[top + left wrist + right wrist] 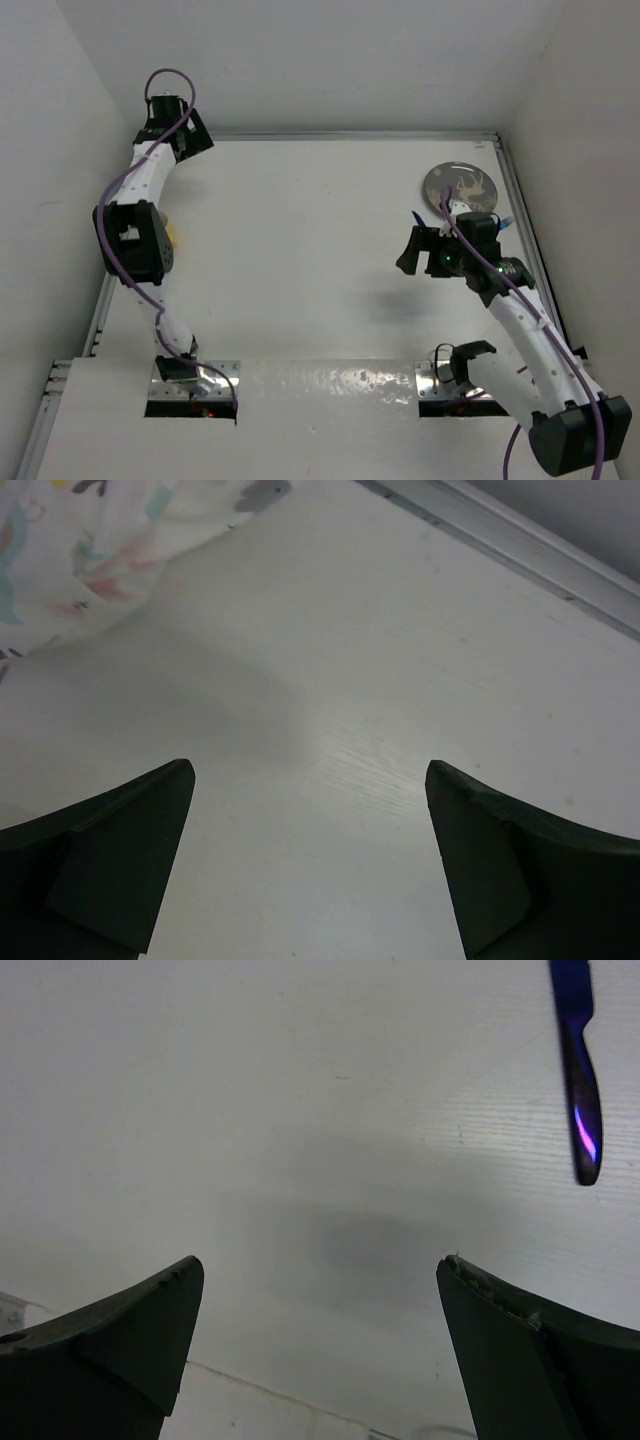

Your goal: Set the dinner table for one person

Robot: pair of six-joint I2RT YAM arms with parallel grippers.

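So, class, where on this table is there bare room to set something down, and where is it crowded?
The table is bare in the middle, between the left arm, right arm and far rail. The far right is crowded: a grey plate and a purple utensil lie there. A patterned cloth lies by the left arm.

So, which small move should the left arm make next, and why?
Probably shift the left pincer toward the printed cloth: its jaws stand open and empty over bare dinner table, and the cloth, seemingly rumpled, lies ahead to the left in the wrist view.
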